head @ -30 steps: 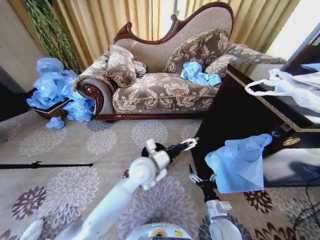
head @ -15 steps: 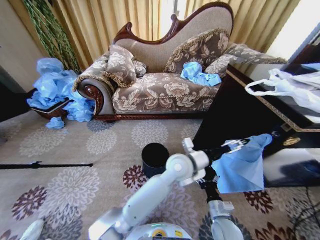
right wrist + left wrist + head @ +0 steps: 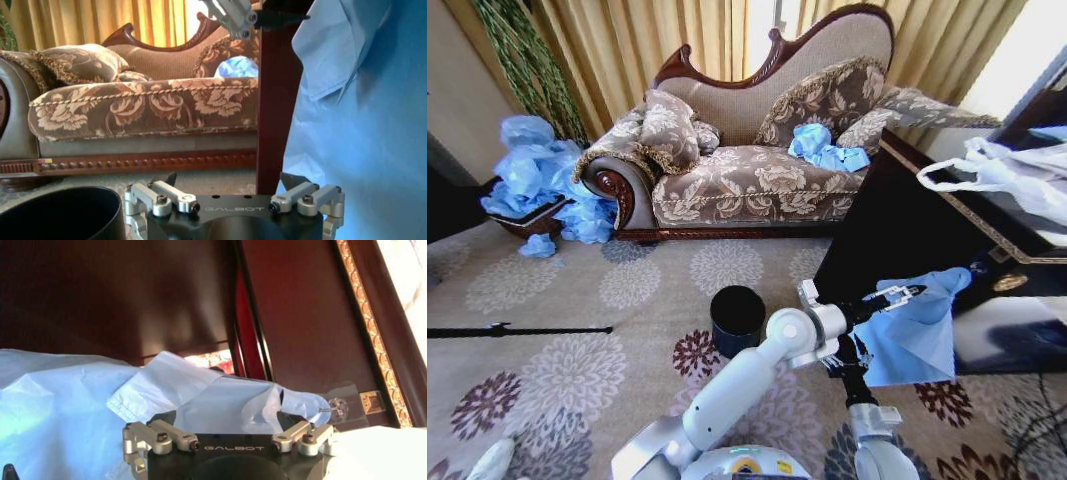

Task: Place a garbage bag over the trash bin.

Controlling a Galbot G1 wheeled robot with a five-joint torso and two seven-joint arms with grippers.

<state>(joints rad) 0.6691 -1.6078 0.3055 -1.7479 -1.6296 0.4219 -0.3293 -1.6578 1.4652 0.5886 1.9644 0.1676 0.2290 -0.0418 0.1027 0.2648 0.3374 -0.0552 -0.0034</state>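
Garbage bag (image 3: 905, 333), hanging beside the dark cabinet (image 3: 897, 225) with the trash bin (image 3: 737, 317) nearby on the carpet, now meets the left gripper (image 3: 905, 294), jaws wide after swinging across, while the right gripper (image 3: 832, 362), also wide, waits below.

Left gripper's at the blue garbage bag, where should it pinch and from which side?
Probably the garbage bag's loose upper edge, approached from the bin side. It hangs draped against the dark cabinet, and the left gripper is open at that edge.
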